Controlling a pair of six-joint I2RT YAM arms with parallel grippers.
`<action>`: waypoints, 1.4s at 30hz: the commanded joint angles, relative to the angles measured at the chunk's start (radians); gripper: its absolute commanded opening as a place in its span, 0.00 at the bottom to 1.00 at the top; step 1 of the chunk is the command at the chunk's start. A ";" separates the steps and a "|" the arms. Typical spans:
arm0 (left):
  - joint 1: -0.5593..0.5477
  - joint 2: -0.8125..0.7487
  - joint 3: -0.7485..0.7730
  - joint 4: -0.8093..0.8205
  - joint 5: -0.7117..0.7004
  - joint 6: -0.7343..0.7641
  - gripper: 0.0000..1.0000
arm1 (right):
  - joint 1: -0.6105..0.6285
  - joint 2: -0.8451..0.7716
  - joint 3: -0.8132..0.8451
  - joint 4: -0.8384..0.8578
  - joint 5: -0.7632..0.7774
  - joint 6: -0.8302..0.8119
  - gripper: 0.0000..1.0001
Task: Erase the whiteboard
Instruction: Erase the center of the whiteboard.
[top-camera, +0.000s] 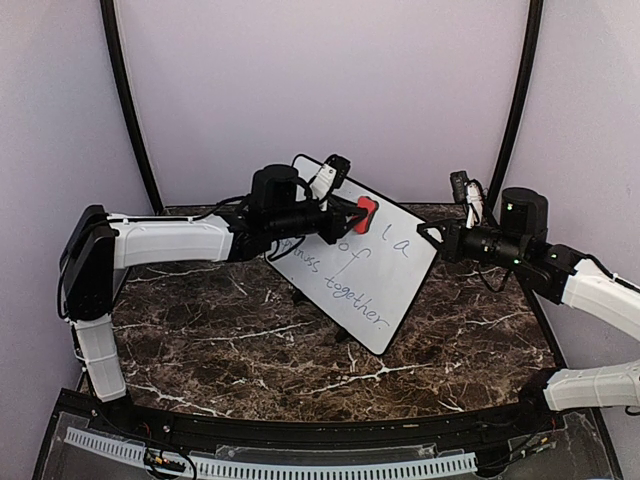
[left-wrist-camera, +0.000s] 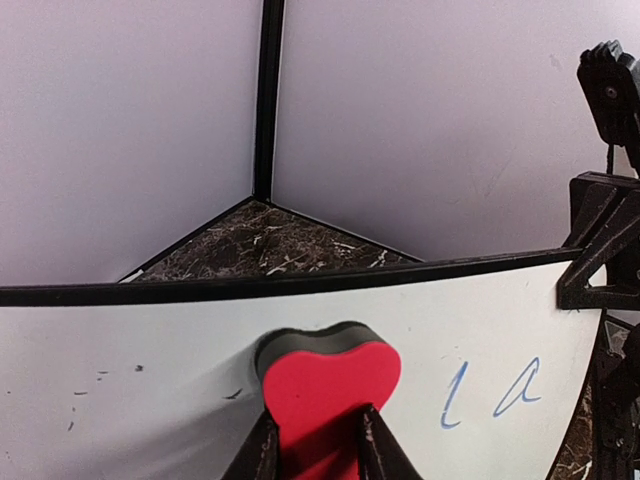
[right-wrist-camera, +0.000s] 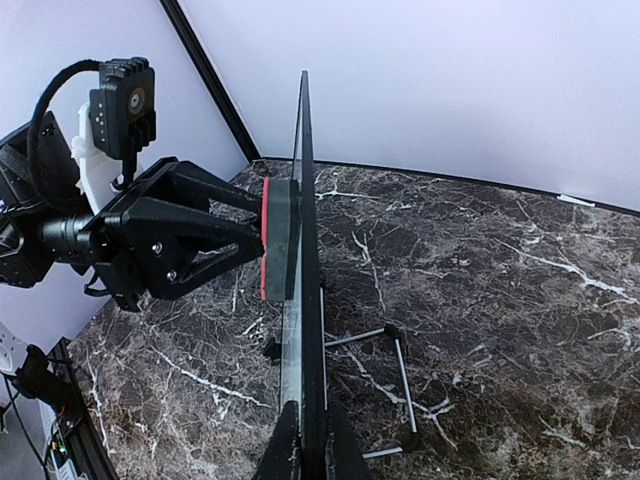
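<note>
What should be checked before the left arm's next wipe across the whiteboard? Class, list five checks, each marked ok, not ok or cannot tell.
1. Grip: left tool shut on the red eraser: ok.
2. Contact: eraser's dark pad flat against the whiteboard: ok.
3. Support: right tool clamped on the whiteboard's edge: ok.
4. Board clean: not ok; blue writing shows beside and below the eraser.
5. Footing: whiteboard resting on the wire stand: cannot tell.
</note>
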 joint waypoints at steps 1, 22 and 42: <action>0.045 0.005 0.011 -0.065 -0.078 0.019 0.25 | 0.045 0.001 0.003 -0.032 -0.123 -0.155 0.00; -0.117 0.057 0.002 -0.010 0.006 -0.009 0.25 | 0.045 0.011 0.008 -0.033 -0.125 -0.158 0.00; 0.018 0.040 0.056 -0.046 -0.031 -0.033 0.24 | 0.045 0.009 0.003 -0.032 -0.127 -0.157 0.00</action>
